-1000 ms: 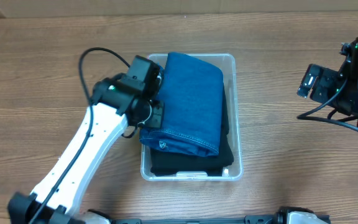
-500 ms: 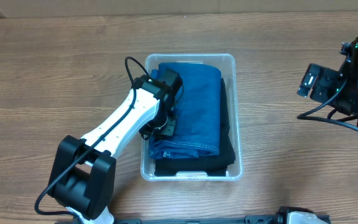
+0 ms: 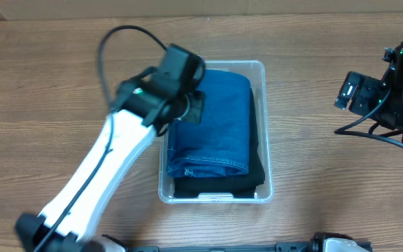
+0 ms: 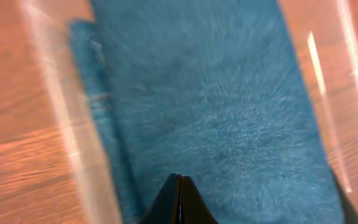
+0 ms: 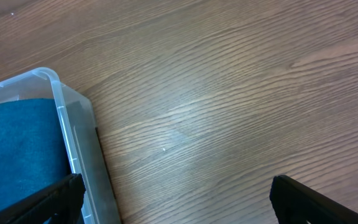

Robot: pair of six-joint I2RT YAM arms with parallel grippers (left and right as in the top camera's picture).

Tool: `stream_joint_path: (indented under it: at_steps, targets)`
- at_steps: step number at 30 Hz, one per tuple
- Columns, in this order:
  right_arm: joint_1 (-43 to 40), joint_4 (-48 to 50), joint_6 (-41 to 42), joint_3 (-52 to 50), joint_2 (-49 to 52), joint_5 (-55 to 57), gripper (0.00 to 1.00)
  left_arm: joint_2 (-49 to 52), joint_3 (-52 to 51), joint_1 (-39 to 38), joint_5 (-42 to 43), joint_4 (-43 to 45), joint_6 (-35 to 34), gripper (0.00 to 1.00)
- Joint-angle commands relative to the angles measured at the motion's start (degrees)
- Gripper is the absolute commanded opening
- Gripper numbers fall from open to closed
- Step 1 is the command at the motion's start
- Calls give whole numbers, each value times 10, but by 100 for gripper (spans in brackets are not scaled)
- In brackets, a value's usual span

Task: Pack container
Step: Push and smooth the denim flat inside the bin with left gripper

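The clear plastic container (image 3: 261, 73) sits mid-table. In it lie folded blue jeans (image 3: 219, 129) on top of a black garment (image 3: 219, 185). My left gripper (image 3: 191, 108) is shut and empty, just above the jeans' left part near the container's left wall. In the left wrist view the shut fingertips (image 4: 181, 186) hover over the blurred blue denim (image 4: 229, 106), with the container walls (image 4: 61, 124) on both sides. My right gripper (image 3: 355, 91) is open and empty, to the right of the container. The right wrist view shows the container's corner (image 5: 55, 84) and blue jeans (image 5: 17, 155).
The wooden table (image 3: 47, 84) surrounds the container. The right arm's black cables (image 3: 369, 131) trail at the right edge. A dark bar (image 3: 222, 246) runs along the front edge.
My left arm has swung up and back from low in the container, and its gripper now sits higher near the jeans' upper left. The jeans lie flatter in the container. The right arm is unmoved.
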Motion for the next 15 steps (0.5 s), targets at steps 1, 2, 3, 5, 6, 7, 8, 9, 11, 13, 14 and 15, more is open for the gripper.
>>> stream_joint_path:
  at_steps: [1,2,3,5,6,7,8,9,11,13,14,15]
  targets:
    - [-2,3,0,1,-1,0,100,102,-7,-37,38,-12,15,4]
    - [-2,3,0,1,-1,0,100,127,-7,-43,48,-31,15,4]
    - [-2,3,0,1,-1,0,100,155,-7,-49,59,-71,14,4]
    - [-2,3,0,1,-1,0,100,205,-7,-52,62,-169,3,4]
    - [-2,3,0,1,-1,0,100,222,-7,-52,58,-194,2,4]
    - [-2,4,0,1,-1,0,100,235,-7,-52,52,-207,-1,4]
    - [-2,4,0,1,-1,0,100,246,-7,-52,44,-210,-7,4]
    - [-2,4,0,1,-1,0,100,248,-7,-50,42,-202,-9,4]
    - [-2,3,0,1,-1,0,100,241,5,-48,33,-184,-6,4]
    - [-2,3,0,1,-1,0,100,231,35,-49,8,-186,-4,4]
    - [-2,5,0,1,-1,0,100,219,56,-50,-6,-186,-4,4]
    - [-2,5,0,1,-1,0,100,195,87,-50,-30,-179,-5,4]
